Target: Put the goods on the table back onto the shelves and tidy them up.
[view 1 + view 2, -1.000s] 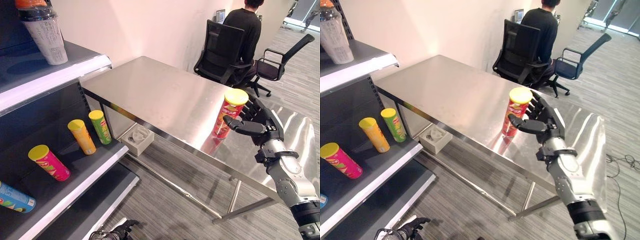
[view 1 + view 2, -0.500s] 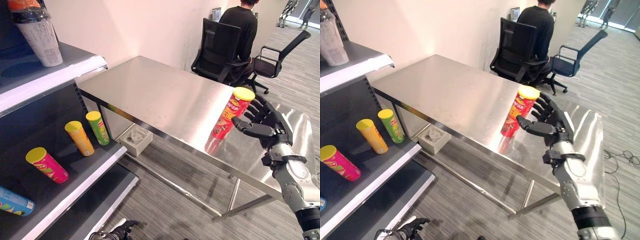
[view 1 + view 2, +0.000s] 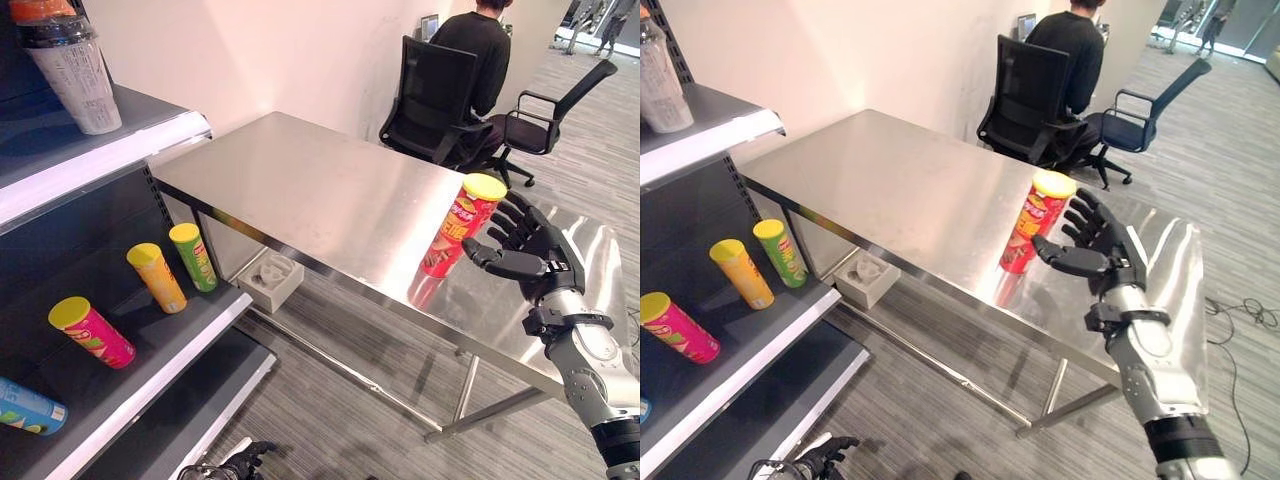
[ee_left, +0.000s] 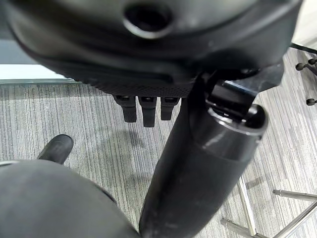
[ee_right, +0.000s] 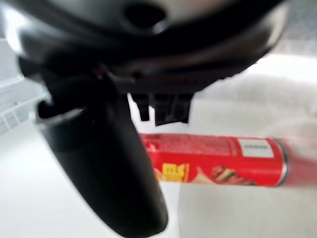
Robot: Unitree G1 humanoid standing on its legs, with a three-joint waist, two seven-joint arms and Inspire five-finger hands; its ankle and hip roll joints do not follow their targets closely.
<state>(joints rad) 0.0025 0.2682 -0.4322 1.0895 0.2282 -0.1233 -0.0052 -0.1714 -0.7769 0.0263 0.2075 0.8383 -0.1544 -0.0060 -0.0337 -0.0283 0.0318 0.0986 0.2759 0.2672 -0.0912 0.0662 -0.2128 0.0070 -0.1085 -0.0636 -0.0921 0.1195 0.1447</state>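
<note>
**Right hand now lined up on the red can, no grab yet**

Compared with a second ago, the red can (image 3: pixel 457 226) looks pretty much where it was, standing on the steel table (image 3: pixel 300 190) at centre right of the frame. A lot of the apparent shift is just the camera moving, but the right hand (image 3: pixel 525 248) has drawn back a little from the can, thumb reaching toward its middle and fingers spread behind its upper part. The hand is released, fingers straight, not wrapped around anything. From the head views I can't tell if the thumb tip is touching the can or just short of it. So my read: the final move in around the can and the closing squeeze are what's left.

The can is upright but leaning a bit, yellow lid tipped toward the upper right, long axis close to vertical.

The shelf (image 3: pixel 150 350) at lower left already has a pink can (image 3: pixel 92 332), a yellow can (image 3: pixel 156 277) and a green can (image 3: pixel 193 256).

The left hand (image 4: pixel 143 106) hangs low over the floor, fingers mostly open, holding nothing.
</note>
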